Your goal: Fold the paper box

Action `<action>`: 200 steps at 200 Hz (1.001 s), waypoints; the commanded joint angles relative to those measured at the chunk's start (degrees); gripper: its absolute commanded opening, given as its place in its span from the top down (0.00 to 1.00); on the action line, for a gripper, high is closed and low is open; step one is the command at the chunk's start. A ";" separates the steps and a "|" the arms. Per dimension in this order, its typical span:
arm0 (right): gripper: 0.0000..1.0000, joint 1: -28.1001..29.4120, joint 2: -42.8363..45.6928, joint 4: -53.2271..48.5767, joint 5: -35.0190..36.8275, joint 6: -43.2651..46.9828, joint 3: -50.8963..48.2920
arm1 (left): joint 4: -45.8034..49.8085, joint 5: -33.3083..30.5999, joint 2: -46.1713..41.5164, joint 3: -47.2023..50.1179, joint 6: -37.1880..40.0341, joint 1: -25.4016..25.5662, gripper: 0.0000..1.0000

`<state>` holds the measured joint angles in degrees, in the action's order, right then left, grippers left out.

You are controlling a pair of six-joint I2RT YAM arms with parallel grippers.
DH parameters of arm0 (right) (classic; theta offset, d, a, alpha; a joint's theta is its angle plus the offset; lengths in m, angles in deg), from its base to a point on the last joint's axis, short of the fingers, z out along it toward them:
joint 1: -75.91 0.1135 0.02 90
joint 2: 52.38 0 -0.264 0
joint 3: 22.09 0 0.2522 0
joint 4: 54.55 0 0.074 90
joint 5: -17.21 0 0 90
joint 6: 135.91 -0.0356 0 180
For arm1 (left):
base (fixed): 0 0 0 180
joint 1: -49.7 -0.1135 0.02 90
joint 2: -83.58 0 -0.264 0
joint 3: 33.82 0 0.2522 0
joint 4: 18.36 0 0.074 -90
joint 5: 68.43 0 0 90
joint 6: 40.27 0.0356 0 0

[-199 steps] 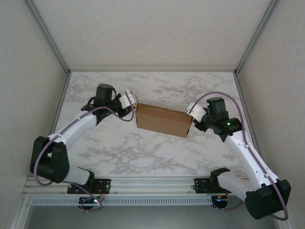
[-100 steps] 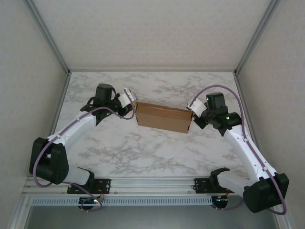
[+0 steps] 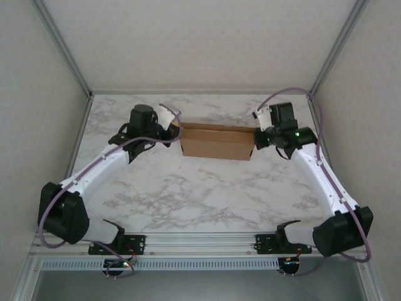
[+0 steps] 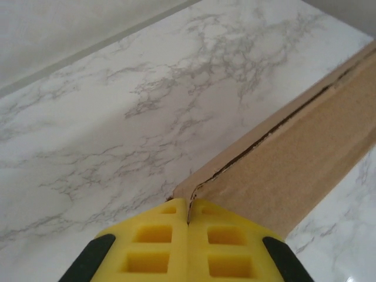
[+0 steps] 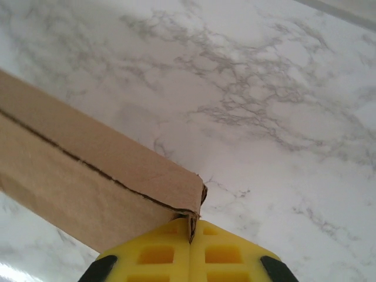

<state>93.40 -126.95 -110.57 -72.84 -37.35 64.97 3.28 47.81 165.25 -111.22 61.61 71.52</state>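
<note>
Thin rectangular brown cardboard paper box point(image 3: 216, 142) is recorded folded closed, at the far middle of the white marble-patterned tabletop point(image 3: 188, 194), spanned lengthwise between the two grippers; left gripper point(image 3: 178, 129) is noted clenched, its yellow pads point(image 4: 155, 241) pressed together, tips set against the box's left end corner; whether cardboard is nipped there cannot be told; right gripper point(image 3: 255, 136) is noted clenched on the right end corner; a thin cardboard edge is caught between its yellow pads point(image 5: 155, 254).
</note>
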 commanded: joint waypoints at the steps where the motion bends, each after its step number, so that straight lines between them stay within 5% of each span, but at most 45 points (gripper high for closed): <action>1: 1.00 0.99 -3.60 -4.15 -0.58 -11.96 5.93 | 2.60 1.46 2.88 -5.16 -9.66 2.90 1.00; 37: 1.00 1.03 -7.83 -8.38 0.87 -26.63 10.08 | 2.37 -2.95 4.38 -7.18 -20.44 3.66 1.00; 122: 1.00 0.99 -13.42 -12.39 -0.02 -45.89 17.02 | 7.14 -10.51 9.31 -11.77 -46.35 3.88 1.00; 149: 1.00 0.93 -13.74 -11.96 -0.74 -44.72 16.90 | 8.36 -11.91 9.20 -12.67 -45.39 3.92 1.00; 200: 1.00 0.96 -13.33 -10.69 -2.18 -25.22 13.98 | 12.59 -13.74 9.74 -14.20 -39.23 4.63 1.00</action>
<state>93.80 -140.30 -121.94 -72.95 -72.43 80.62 13.75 34.90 174.71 -123.46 20.37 74.91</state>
